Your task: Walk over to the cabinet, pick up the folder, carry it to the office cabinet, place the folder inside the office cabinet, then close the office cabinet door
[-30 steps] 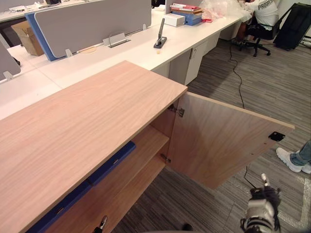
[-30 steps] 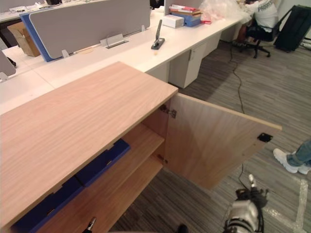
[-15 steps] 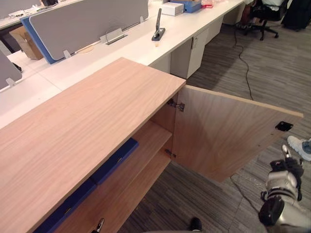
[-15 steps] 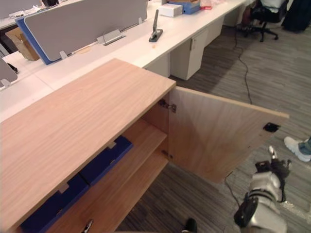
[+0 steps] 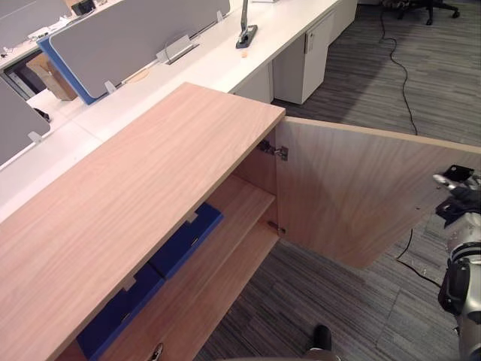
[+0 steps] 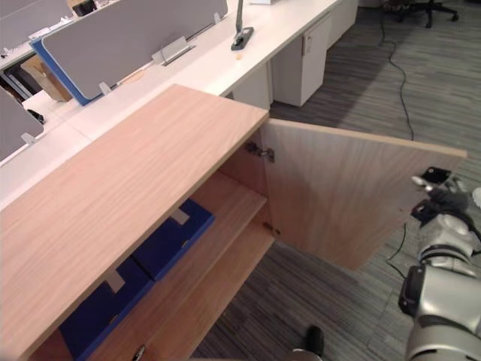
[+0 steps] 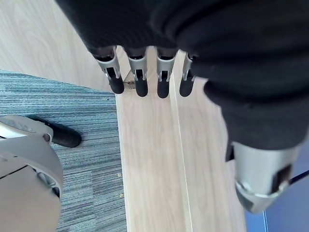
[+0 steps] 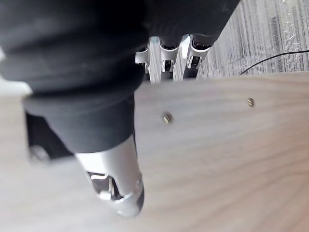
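Two blue folders (image 5: 184, 242) (image 6: 98, 312) lie flat, side by side, on the upper shelf of the low wooden office cabinet (image 5: 150, 188). Its door (image 5: 361, 188) stands wide open, swung out to the right. My right hand (image 6: 443, 204) is at the door's free edge, beside the black latch (image 5: 455, 171). Its fingers (image 8: 164, 55) run straight past the edge on the outer side, and its thumb (image 8: 118, 188) lies over the inner face. My left hand (image 7: 137, 82) hangs low in front of the cabinet's lower shelf (image 7: 149, 159), fingers straight, holding nothing.
White desks (image 5: 218, 68) with grey dividers (image 5: 128, 34) run behind the cabinet. A white pedestal unit (image 5: 304, 56) stands under the desk. A black cable (image 5: 398, 68) trails across the grey carpet (image 5: 323, 301) to the right of the door.
My right hand has risen from low over the carpet to the door's free edge. The view has shifted with the head. The door is still wide open.
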Robot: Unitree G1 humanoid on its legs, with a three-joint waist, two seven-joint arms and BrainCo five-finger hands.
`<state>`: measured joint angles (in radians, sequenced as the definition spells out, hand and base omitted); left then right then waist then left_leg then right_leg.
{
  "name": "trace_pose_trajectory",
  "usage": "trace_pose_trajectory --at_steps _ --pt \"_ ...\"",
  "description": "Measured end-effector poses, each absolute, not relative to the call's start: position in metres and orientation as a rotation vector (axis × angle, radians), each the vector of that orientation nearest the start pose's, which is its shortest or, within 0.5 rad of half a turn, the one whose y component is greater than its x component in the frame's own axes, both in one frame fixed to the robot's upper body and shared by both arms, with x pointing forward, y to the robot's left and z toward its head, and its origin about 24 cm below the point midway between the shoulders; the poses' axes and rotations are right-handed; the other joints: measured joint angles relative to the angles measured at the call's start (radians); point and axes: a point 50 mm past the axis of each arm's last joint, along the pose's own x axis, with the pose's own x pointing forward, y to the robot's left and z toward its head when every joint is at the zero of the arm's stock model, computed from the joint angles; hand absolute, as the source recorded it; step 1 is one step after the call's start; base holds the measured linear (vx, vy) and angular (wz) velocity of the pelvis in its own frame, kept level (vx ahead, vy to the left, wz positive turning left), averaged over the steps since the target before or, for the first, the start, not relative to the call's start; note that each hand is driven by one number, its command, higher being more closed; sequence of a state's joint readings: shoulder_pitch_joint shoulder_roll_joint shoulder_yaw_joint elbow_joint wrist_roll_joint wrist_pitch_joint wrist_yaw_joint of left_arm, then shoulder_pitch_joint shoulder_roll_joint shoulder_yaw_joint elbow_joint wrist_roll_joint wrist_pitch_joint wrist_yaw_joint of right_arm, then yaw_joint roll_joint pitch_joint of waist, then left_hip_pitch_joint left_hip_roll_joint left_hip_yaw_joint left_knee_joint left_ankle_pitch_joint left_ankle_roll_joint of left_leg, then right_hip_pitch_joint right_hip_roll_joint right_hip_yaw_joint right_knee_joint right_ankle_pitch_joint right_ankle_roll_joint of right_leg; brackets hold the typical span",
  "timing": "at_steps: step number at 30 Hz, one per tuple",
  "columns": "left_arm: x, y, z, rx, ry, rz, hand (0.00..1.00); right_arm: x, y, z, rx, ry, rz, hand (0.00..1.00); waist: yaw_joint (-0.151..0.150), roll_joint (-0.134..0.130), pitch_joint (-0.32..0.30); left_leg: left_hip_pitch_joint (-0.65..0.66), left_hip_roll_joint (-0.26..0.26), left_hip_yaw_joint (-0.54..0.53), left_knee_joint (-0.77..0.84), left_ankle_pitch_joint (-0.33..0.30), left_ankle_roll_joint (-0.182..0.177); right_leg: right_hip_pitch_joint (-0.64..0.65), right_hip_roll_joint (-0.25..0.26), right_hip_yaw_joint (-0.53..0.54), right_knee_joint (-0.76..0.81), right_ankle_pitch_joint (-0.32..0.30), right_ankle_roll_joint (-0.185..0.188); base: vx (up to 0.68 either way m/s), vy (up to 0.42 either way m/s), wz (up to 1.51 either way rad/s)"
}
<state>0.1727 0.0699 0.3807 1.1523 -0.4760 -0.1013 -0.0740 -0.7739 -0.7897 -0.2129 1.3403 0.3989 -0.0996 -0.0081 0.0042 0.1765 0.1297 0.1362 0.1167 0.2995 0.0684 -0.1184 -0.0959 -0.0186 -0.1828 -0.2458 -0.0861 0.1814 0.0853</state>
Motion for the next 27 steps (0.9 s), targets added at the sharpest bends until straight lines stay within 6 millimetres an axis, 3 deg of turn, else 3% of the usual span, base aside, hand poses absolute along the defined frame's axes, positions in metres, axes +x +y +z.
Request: trace_pose_trajectory --at_steps 6,12,15,19,24,27 --pt "0.036 0.217 -0.168 -0.523 1.051 0.592 0.0 0.305 -0.405 0.106 -0.283 0.307 -0.504 0.0 -0.014 0.001 0.017 -0.002 0.007 -0.013 0.0 -0.001 -0.008 -0.008 0.01 0.003 0.0 0.002 -0.002 -0.05 -0.004 -0.05" --pt "0.044 0.211 -0.166 -0.503 1.038 0.474 0.0 0.288 -0.396 0.079 -0.653 0.527 -0.22 0.0 -0.023 -0.001 0.018 -0.013 0.035 -0.01 0.003 0.0 -0.023 -0.033 0.043 0.025 0.0 0.004 -0.007 -0.02 -0.021 -0.14" --pt "0.042 0.209 -0.166 -0.501 1.044 0.452 0.0 0.284 -0.376 0.066 -0.787 0.596 0.021 0.0 -0.034 -0.001 0.017 -0.013 0.048 -0.012 0.007 0.003 -0.027 -0.046 0.061 0.044 0.0 0.001 -0.01 -0.01 -0.044 -0.28" --pt "0.043 0.208 -0.165 -0.505 1.034 0.43 0.0 0.278 -0.328 0.046 -0.87 0.61 0.386 0.0 -0.041 -0.004 0.016 -0.013 0.05 -0.011 0.008 0.013 -0.03 -0.07 0.073 0.084 -0.001 0.003 -0.014 -0.04 -0.014 -0.26" --pt "0.049 0.21 -0.162 -0.496 1.005 0.405 0.0 0.236 -0.256 0.003 -0.806 0.642 0.905 0.0 -0.034 -0.021 0.001 -0.023 0.048 -0.012 0.009 0.017 -0.03 -0.084 0.07 0.087 -0.006 0.003 -0.014 -0.06 0.027 0.01" --pt "0.046 0.211 -0.162 -0.478 1.016 0.382 0.0 0.203 -0.227 -0.026 -0.672 0.705 1.099 0.0 -0.014 -0.043 -0.012 -0.034 0.041 -0.013 0.008 0.017 -0.03 -0.096 0.062 0.088 -0.006 0.01 -0.014 -0.04 0.049 0.06"
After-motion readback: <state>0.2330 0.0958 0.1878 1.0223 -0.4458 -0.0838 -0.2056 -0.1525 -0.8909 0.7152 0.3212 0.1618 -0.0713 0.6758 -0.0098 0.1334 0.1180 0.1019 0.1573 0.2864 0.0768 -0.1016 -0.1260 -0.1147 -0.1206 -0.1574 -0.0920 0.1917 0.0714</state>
